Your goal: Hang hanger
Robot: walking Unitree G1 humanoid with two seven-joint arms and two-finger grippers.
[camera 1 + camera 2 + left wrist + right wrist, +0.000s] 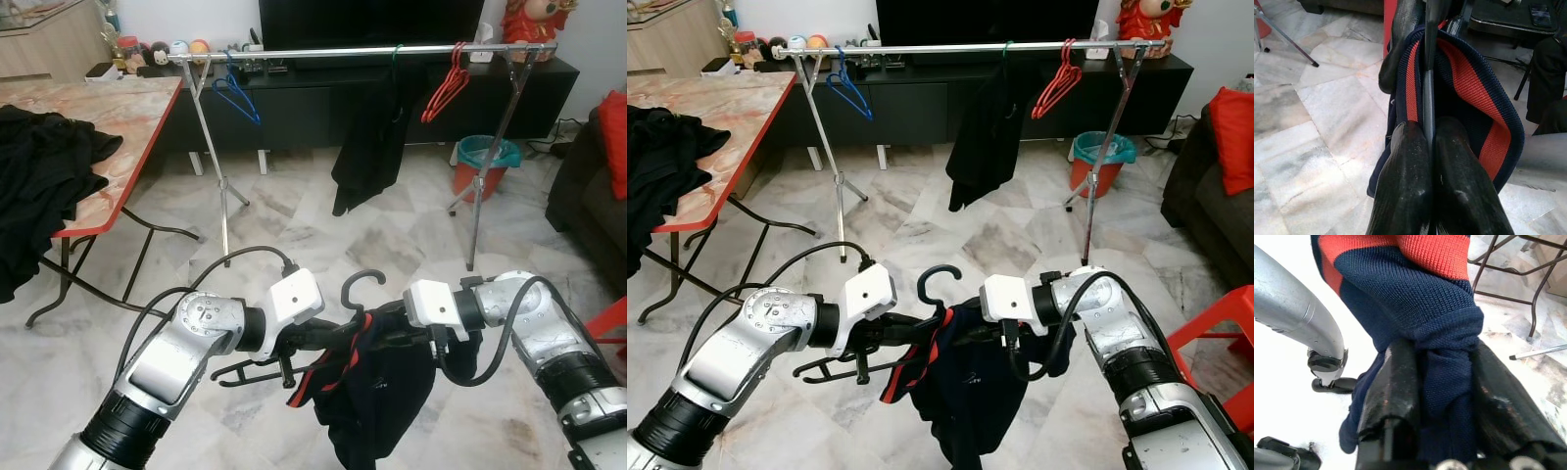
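No legible text, label, brand, number or sign is present. A small pale mark on the dark garment (965, 377) is too small to read.

Both arms reach inward at lower frame; left gripper (1431, 147) pinches tight, right gripper (1442, 382) clamps cloth.

chrome clothes rail (323, 52): 1 | black plastic hanger with dark red-striped garment (360, 286): 1 | blue wire hanger (235, 95): 1 | red plastic hangers (447, 86): one bunch, count unclear | red-rimmed marble tabletop (118, 117): 1 | teal-lined orange bin (482, 164): 1
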